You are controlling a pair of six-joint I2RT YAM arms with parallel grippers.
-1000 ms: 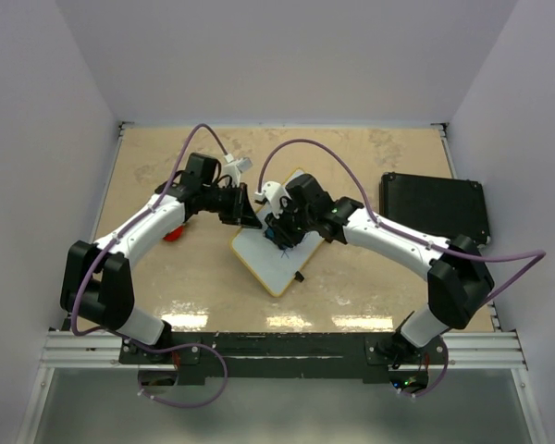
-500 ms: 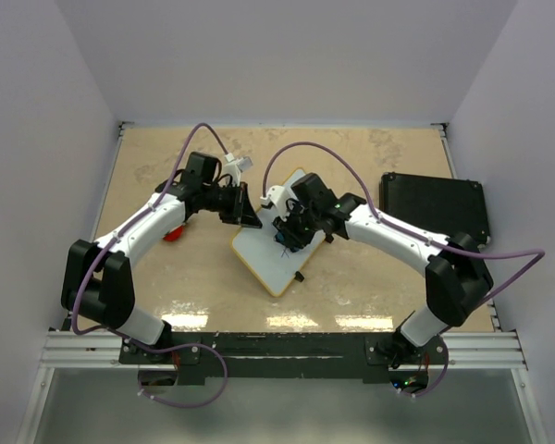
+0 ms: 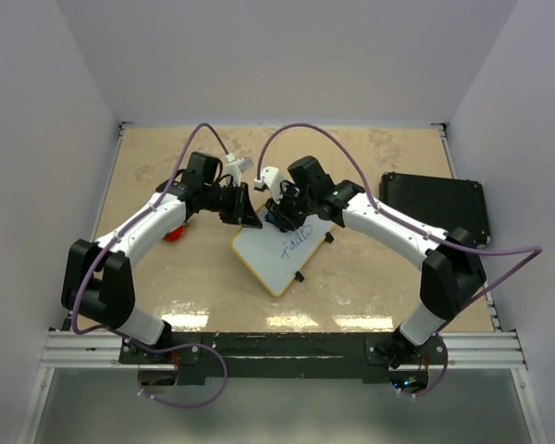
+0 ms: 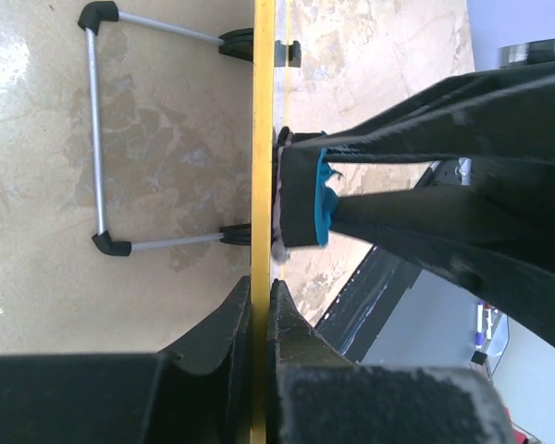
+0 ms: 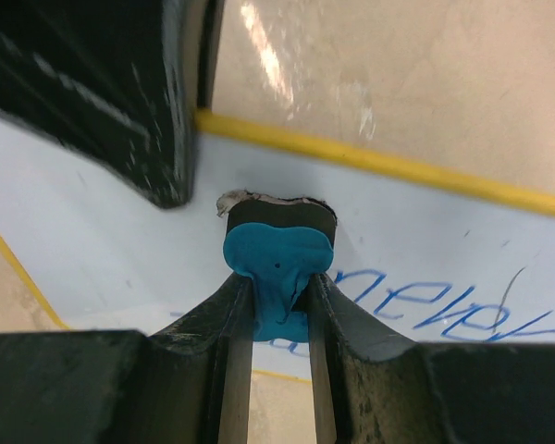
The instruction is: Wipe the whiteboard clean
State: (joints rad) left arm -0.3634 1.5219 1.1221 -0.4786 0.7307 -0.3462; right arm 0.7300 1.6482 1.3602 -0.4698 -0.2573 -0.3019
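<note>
From above, the white rectangular whiteboard with a thin yellow frame lies mid-table and carries blue handwriting. The left gripper is at its far-left edge. The left wrist camera shows those jaws clamped tight on the frame, seen edge-on, with a grey wire stand on the side opposite the eraser. The right wrist camera shows the right gripper pinching a blue-backed, black-felt eraser against the board beside the writing. Well right of the board sits a black rectangular case. Plain white walls ring the mottled beige tabletop.
</note>
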